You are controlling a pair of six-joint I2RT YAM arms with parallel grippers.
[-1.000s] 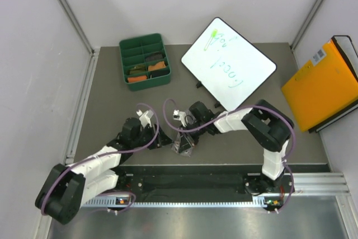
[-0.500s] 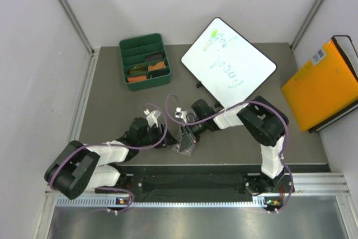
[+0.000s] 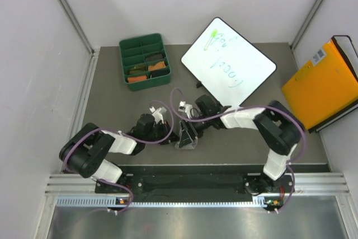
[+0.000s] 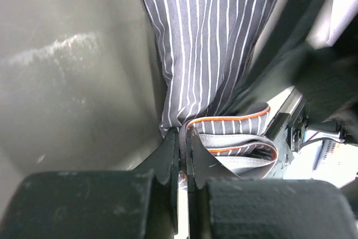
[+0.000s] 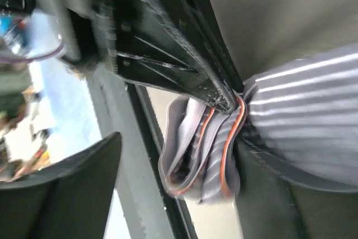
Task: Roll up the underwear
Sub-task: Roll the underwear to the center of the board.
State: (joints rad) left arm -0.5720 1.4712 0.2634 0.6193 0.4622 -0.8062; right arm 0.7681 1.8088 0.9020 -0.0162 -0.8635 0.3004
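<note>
The grey-white fine-striped underwear (image 3: 187, 140) lies bunched on the table near the front edge, between the two arms. In the left wrist view my left gripper (image 4: 183, 141) is shut on the cloth edge where the striped body (image 4: 207, 37) meets the orange-trimmed folded waistband (image 4: 235, 138). My right gripper (image 5: 179, 152) is open, and the folded waistband (image 5: 207, 160) sits between its spread fingers. Its right finger (image 5: 274, 194) lies against the cloth. From above, the left gripper (image 3: 169, 136) comes from the left and the right gripper (image 3: 189, 130) from the right.
A green divided tray (image 3: 124, 62) holding rolled cloths stands at the back left. A whiteboard (image 3: 228, 62) leans at the back centre. An orange folder (image 3: 324, 85) lies at the right. The black front rail (image 3: 190, 183) runs just below the underwear.
My left arm has reached right to the underwear and its gripper has shut on the cloth edge. My right gripper has opened, letting go of the waistband.
</note>
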